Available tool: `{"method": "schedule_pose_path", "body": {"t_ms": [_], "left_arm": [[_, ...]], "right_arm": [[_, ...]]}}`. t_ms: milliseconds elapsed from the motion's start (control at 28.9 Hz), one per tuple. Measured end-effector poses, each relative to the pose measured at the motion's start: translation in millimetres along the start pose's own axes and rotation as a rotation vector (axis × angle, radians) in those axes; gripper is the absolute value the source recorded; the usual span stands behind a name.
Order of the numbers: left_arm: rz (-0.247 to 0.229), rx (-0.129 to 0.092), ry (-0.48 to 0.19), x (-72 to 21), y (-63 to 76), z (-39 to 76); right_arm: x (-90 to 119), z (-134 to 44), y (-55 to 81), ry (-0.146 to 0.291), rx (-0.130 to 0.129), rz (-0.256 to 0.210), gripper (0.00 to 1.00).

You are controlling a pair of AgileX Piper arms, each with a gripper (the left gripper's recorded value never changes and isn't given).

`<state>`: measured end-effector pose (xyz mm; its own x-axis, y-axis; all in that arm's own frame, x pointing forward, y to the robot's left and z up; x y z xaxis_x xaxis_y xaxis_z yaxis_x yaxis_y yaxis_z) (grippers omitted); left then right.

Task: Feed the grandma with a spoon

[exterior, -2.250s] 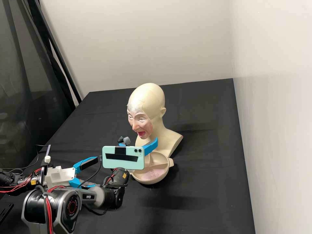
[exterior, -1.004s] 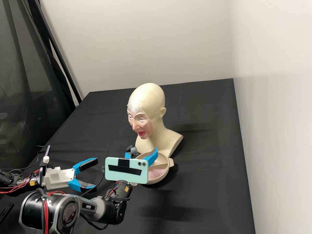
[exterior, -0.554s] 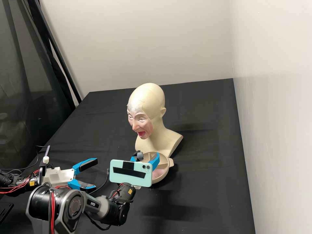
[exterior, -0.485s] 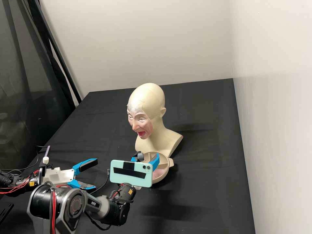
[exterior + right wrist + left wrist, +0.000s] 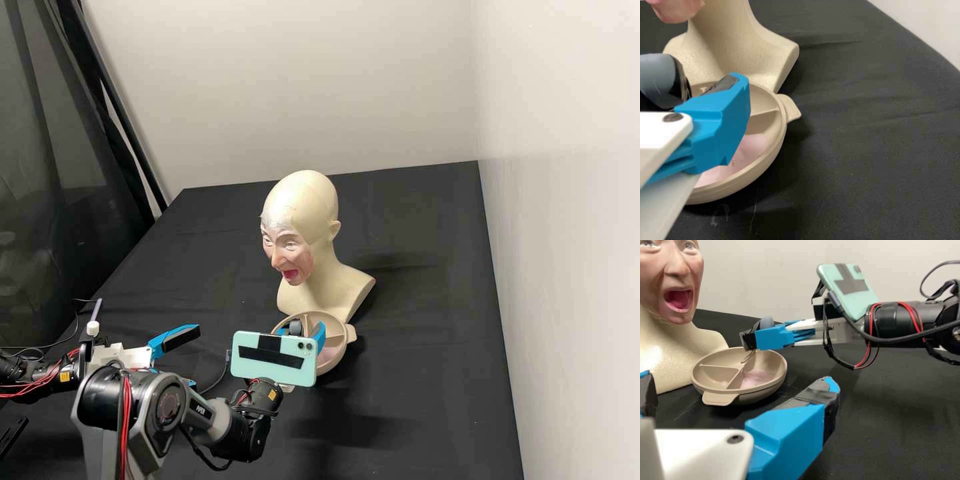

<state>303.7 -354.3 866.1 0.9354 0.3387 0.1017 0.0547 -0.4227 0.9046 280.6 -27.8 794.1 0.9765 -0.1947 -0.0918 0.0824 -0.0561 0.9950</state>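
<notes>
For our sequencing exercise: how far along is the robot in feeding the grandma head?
Done: the right hand grips the spoon. In hand: the spoon dips into the divided bowl in front of the grandma head. Left: lifting a spoonful to her open mouth; nothing is at it yet.

A lab: black bench (image 5: pixel 413 280), bare white walls (image 5: pixel 280 87).
</notes>
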Motion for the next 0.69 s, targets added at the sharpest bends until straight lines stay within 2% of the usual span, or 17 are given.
{"method": "schedule_pose_path", "body": {"t_ms": [173,277,485,692], "left_arm": [[-0.002,0.001,-0.005,0.0,-0.5,1.5],[-0.002,0.001,-0.007,0.0,-0.7,2.3],[-0.005,0.003,-0.014,0.0,-1.5,4.6],[-0.005,0.003,-0.016,0.0,-1.7,5.3]], "right_arm": [[6,0.7,-5.5,-0.005,-0.004,-0.017,0.0],[10,0.1,-7.0,-0.005,-0.023,-0.015,0.0],[18,0.7,-13.8,-0.008,-0.039,-0.024,0.0],[25,2.3,-18.5,-0.023,-0.033,-0.024,0.0]]}}
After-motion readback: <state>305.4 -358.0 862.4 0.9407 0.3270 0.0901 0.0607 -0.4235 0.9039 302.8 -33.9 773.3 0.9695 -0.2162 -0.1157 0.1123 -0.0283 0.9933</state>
